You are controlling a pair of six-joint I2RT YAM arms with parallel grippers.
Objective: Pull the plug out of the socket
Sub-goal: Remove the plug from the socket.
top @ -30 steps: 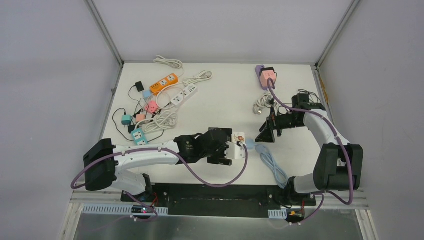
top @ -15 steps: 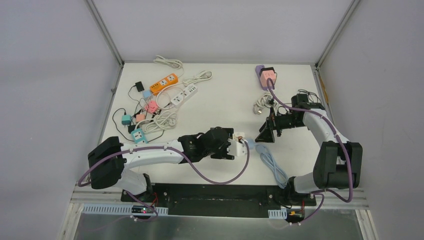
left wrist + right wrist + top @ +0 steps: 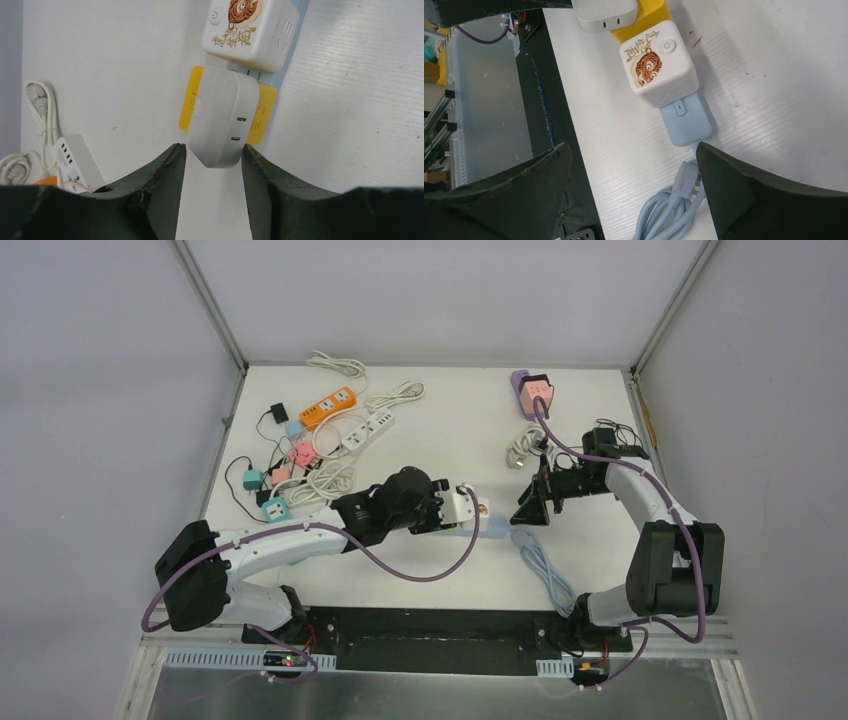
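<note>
Nearest us on the bench (image 3: 100,75), a pale blue cable (image 3: 545,575) lay coiled. Its blue power strip held a white cube (image 3: 659,62) printed with a tiger. Just beyond, the left pincer (image 3: 212,149) was closing on the near end of the white plug (image 3: 220,120), a finger on each side. The plug sat in the yellow socket (image 3: 190,100), which touched the cube. The right pincer (image 3: 633,150) hung above the blue strip, jaws wide apart and empty. Farther back lay a cluster of power strips (image 3: 340,420).
</note>
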